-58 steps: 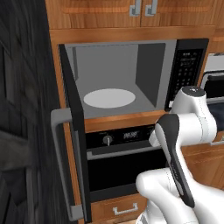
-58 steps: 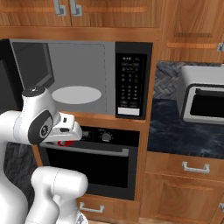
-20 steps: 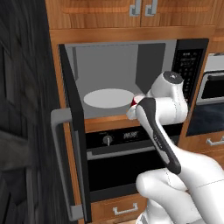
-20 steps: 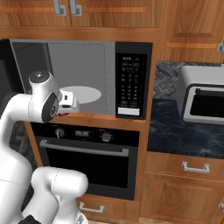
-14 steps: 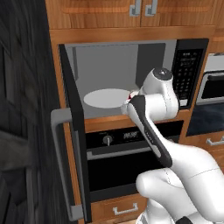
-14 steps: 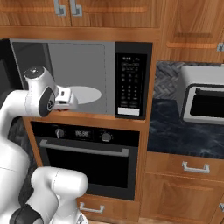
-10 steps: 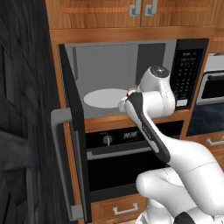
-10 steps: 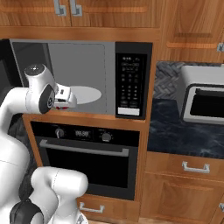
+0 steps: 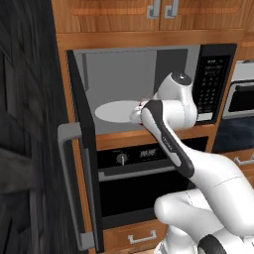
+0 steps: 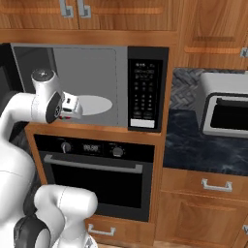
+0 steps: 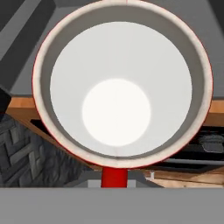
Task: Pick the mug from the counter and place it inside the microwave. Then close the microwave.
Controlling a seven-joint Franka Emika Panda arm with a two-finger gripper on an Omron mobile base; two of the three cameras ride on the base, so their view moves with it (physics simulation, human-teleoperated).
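One step is under way: transport. The mug (image 11: 121, 87) (red wall, white interior) has risen from oven height to the microwave (image 9: 149, 89) mouth, at the front edge beside the turntable (image 9: 119, 110). Fingers are evidently clamped on the mug. Remaining: insert, release, close the door (image 9: 82, 149).

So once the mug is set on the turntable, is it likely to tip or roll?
Probably not: the mug looks wide-mouthed with a flat round bottom. It seems rigid and empty, so light. The turntable is flat, though glossy walls might slide.
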